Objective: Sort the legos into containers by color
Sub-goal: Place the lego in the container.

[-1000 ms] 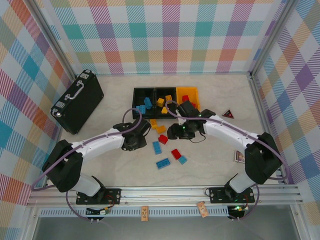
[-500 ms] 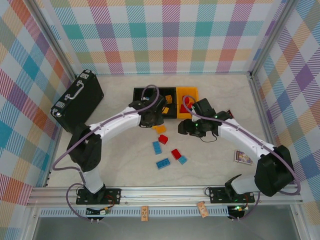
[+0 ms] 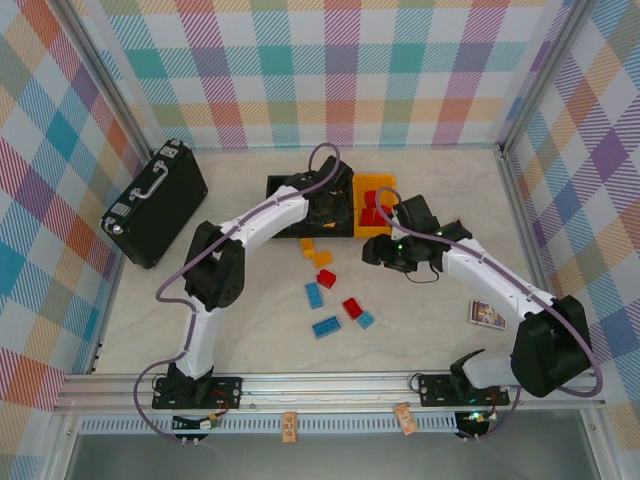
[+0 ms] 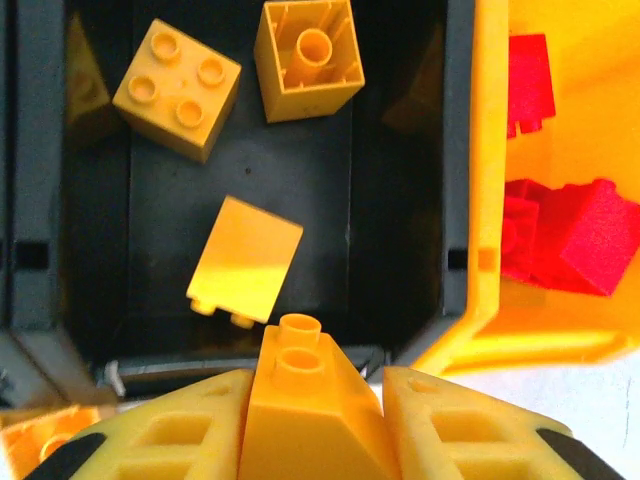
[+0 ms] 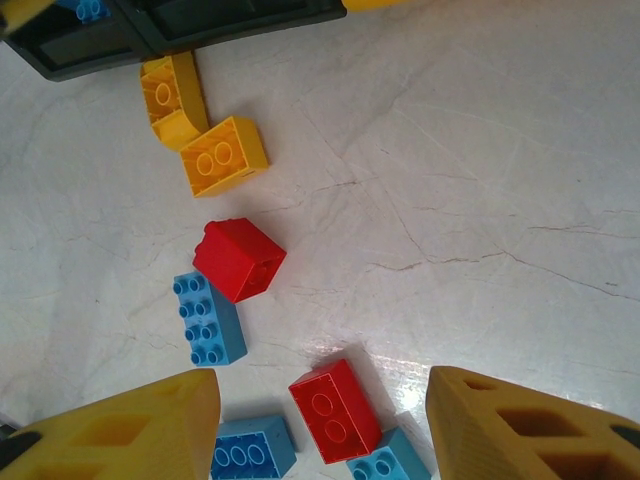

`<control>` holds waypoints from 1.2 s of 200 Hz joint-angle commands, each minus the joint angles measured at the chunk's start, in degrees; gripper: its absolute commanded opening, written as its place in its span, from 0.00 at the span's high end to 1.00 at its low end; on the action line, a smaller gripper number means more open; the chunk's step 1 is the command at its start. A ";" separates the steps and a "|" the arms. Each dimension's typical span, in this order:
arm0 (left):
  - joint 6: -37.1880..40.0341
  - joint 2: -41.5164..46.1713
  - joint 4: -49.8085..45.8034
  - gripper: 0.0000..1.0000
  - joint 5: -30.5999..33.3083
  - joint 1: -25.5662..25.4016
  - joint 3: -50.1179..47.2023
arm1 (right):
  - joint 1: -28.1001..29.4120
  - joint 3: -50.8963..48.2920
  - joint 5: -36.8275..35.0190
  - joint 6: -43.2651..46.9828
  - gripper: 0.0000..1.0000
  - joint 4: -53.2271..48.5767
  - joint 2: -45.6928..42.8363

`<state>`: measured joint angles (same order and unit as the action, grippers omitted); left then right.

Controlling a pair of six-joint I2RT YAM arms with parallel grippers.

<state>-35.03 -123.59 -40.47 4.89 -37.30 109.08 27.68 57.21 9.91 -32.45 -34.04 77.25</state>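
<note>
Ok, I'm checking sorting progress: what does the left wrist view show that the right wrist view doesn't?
Left wrist: the left gripper shut on a yellow brick at the rim of a black bin holding other yellow bricks, plus red bricks in the yellow bin. Right wrist: the open right gripper above loose red, blue and yellow bricks on the table. Both: black bin walls and yellow bricks.

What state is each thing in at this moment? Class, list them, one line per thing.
left gripper: shut on a yellow brick
right gripper: open, empty, above the loose bricks
middle black bin: under the left gripper, holds yellow bricks
yellow bin: holds red bricks
loose bricks: seven on the table, unsorted
black case: closed
</note>
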 commanded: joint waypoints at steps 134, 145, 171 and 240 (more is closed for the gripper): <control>-0.27 -2.10 1.52 0.47 -3.97 1.18 5.85 | -0.79 -1.84 -0.34 -1.43 0.43 0.56 -1.22; -0.43 -0.08 2.37 0.47 -4.09 1.09 3.75 | -0.78 -1.84 -0.24 -1.40 0.43 0.72 -1.23; -0.35 5.23 4.00 0.47 -4.78 1.03 -2.34 | -0.78 -1.66 0.11 -1.56 0.43 0.82 -1.23; -0.29 19.16 6.49 0.47 -2.70 0.76 -21.44 | -0.64 -1.53 1.54 -1.19 0.42 1.70 -0.47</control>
<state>-35.27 -108.81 -34.89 1.02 -36.45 93.49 27.31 55.92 9.85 -33.52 -33.82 77.19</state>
